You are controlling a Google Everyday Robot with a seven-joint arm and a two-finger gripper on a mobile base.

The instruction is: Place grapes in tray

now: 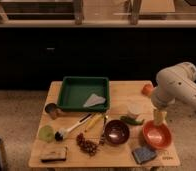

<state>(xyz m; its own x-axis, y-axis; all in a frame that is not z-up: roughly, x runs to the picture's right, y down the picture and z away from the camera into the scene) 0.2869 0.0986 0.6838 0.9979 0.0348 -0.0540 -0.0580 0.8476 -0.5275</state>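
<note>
Near the front edge of the wooden table (125, 98), we see a small bunch of dark red-brown grapes (87, 145) just left of a dark maroon round bowl (117, 132). Farther right, the gripper (159, 118) hangs over an orange-red round bowl (157, 136); we cannot tell its grip. Beyond sits the dark green rectangular plastic tray (73, 92).

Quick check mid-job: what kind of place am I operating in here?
Probably a kitchen area: dark cabinets under a counter behind, and a wooden table laid with a green tray, grapes and a dish brush. The gripper hangs over the orange-red bowl.
</note>
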